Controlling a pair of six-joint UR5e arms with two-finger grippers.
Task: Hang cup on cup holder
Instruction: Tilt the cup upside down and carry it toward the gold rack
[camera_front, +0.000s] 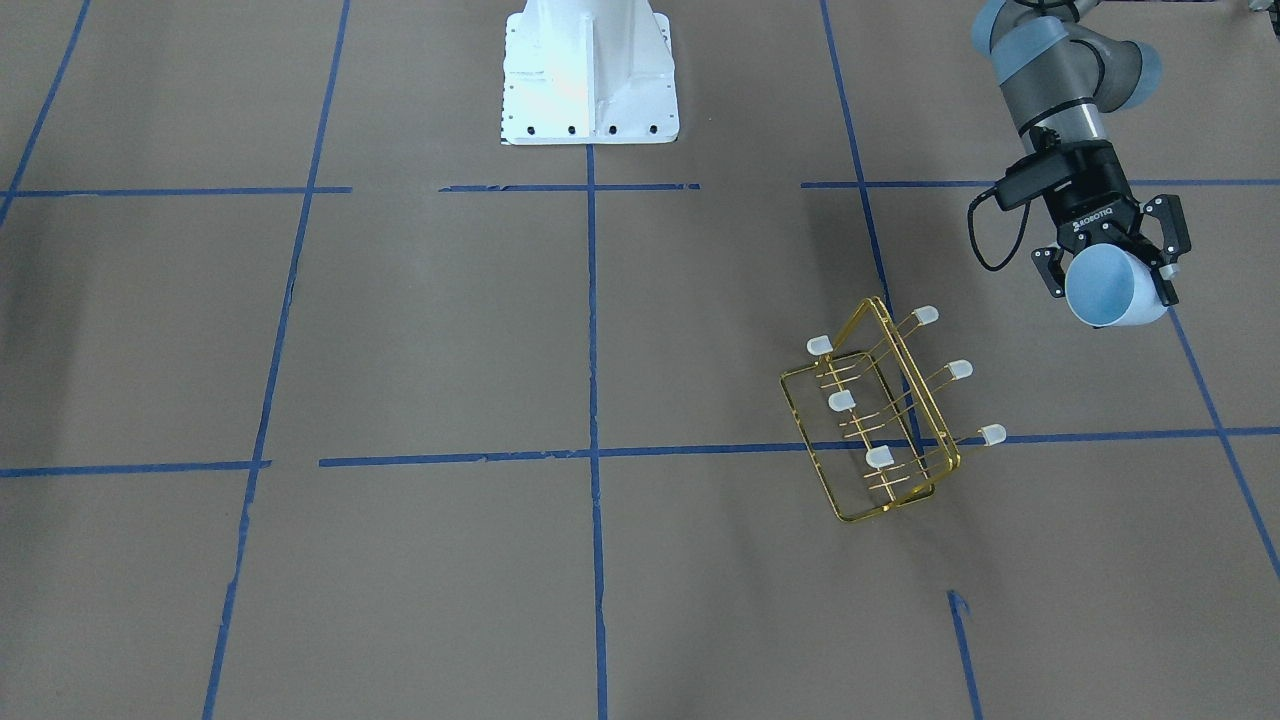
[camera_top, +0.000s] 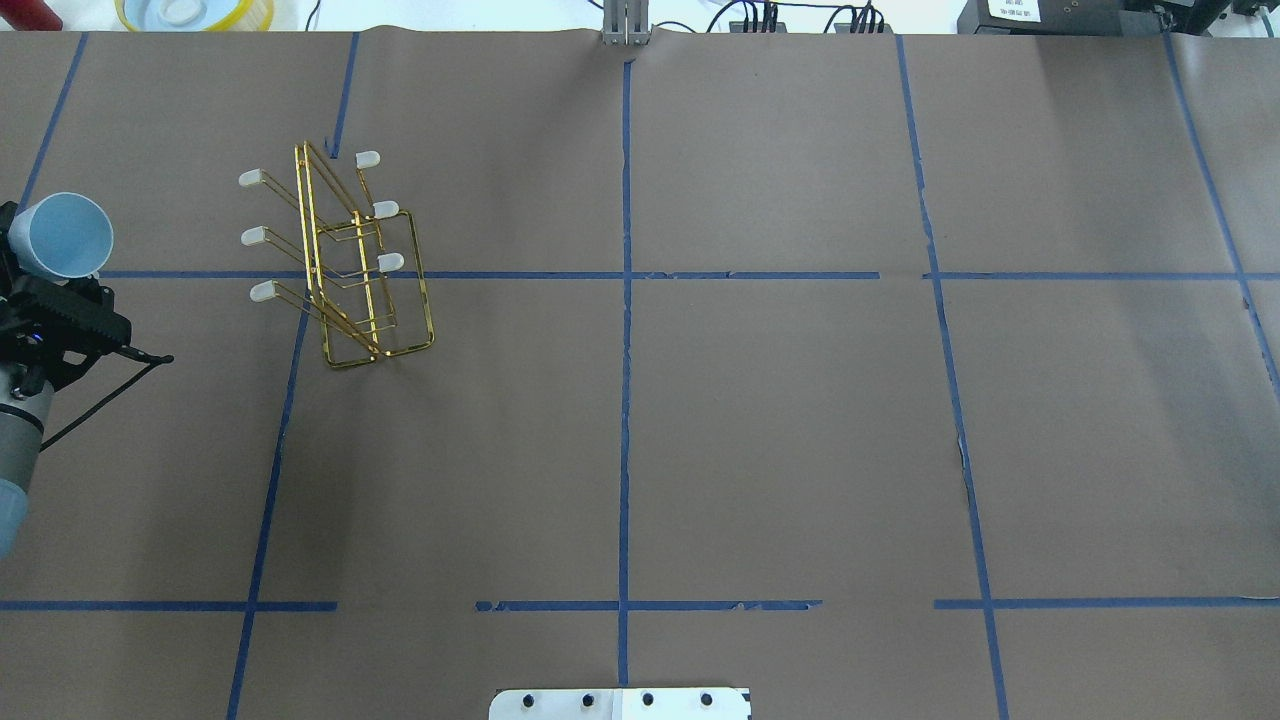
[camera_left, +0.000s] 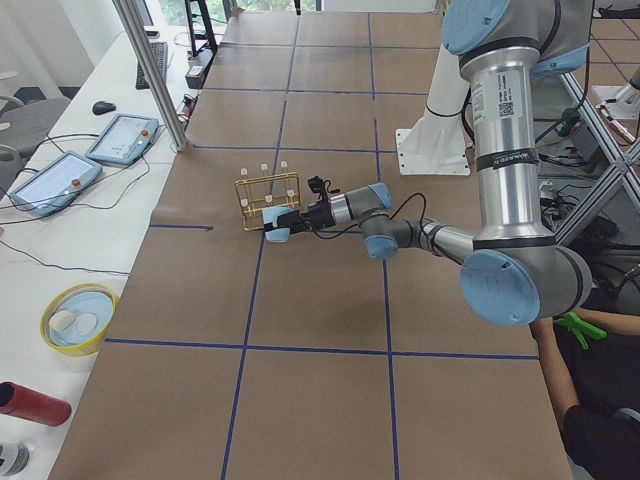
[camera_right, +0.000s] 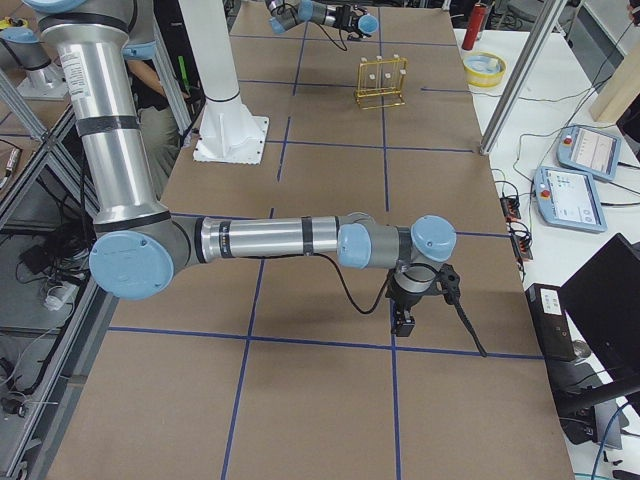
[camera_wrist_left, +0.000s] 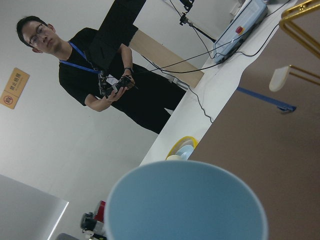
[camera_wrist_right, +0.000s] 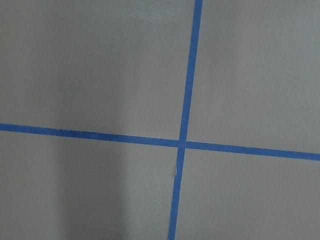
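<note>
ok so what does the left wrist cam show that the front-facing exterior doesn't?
Only left wrist: an operator holding a black device, a teach pendant and a yellow-rimmed bowl on the white bench beyond the table edge.
Only front-facing: the left hand shut on the cup, the whole cup holder with six capped prongs, apart from the cup, and the white robot base.
Both: the cup's open mouth and the brown table. The wrist view catches one holder prong.
</note>
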